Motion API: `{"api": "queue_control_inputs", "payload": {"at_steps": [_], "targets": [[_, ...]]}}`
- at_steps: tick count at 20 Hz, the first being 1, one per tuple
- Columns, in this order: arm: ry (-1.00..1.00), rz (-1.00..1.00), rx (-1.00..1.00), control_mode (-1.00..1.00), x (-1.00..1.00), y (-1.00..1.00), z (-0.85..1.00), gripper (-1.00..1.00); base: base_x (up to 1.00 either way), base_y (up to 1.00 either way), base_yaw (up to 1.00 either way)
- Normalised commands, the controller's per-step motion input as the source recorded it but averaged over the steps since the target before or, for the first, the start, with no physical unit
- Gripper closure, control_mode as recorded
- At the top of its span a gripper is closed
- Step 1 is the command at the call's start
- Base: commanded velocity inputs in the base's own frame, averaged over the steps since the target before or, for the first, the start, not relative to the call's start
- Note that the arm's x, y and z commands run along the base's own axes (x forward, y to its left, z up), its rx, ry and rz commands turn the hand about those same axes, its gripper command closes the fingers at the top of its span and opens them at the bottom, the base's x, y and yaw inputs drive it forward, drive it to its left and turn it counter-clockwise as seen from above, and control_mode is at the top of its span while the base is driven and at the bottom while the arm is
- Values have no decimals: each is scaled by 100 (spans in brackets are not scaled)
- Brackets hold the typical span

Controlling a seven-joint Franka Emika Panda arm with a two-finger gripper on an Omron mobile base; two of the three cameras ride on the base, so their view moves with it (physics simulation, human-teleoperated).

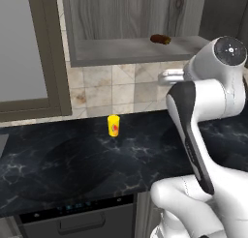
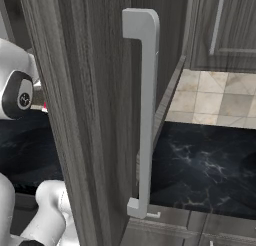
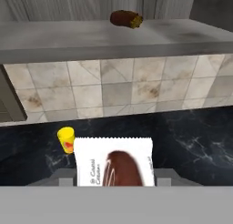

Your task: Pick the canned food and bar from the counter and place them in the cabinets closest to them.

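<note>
even, soft rendered light; faint shadows, slight blur, no glare.

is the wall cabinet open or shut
Open: the grey wood-grain wall cabinet shows its interior and shelf floor, with a small brown item lying on it.

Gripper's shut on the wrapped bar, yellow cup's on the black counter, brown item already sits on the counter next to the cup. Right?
Not quite. The brown item lies up on the open wall cabinet's shelf floor, not on the black counter; the hand view and left base view both show it. The rest holds: the gripper is shut on the wrapped bar, and the yellow cup stands on the counter.
</note>
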Motion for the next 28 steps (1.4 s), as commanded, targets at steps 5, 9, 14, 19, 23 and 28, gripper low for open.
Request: {"api": "queue_control_inputs", "payload": {"at_steps": [5, 9, 14, 19, 23, 28], "targets": [[-11, 0, 0, -100, -40, 4, 61, 100, 0, 0, 0], [-12, 0, 0, -100, -29, 3, 59, 100, 0, 0, 0], [-6, 0, 0, -100, -6, 0, 12, 100, 0, 0, 0], [0, 0, 0, -100, 6, 0, 0, 100, 0, 0, 0], [1, -6, 0, -100, 32, 0, 0, 100, 0, 0, 0], [1, -5, 0, -100, 39, 0, 0, 100, 0, 0, 0]]}}
